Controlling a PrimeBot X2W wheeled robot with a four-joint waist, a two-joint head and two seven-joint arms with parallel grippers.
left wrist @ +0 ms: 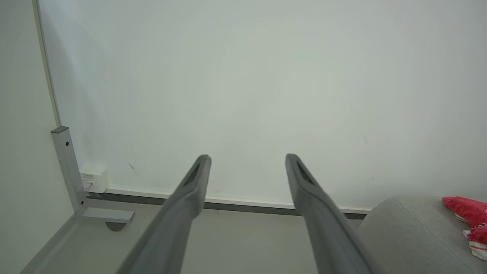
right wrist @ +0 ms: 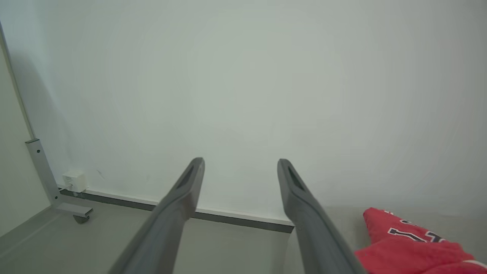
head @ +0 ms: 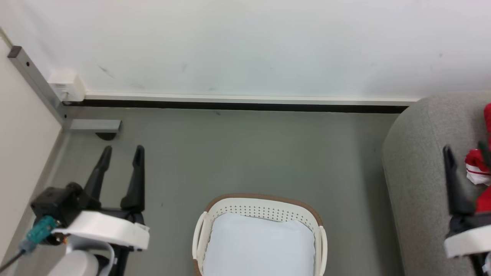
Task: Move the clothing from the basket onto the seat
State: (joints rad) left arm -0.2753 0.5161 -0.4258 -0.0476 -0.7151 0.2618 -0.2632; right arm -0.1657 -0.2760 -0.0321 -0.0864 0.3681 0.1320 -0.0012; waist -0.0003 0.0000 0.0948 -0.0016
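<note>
The cream basket with its brown rim stands on the floor at the bottom centre of the head view; inside it I see just the white cloth lining. Red clothing with white trim lies on the grey seat at the right edge. My right gripper hovers open over the seat beside the clothing, holding nothing. In the right wrist view the right gripper stands wide open, with the clothing low on the right. My left gripper is open over the floor, left of the basket, and the left wrist view shows the gripper empty.
A white wall with a dark baseboard closes the far side. A grey metal frame leg and a white wall box sit in the far left corner, beside a beige panel. Grey floor lies between basket and wall.
</note>
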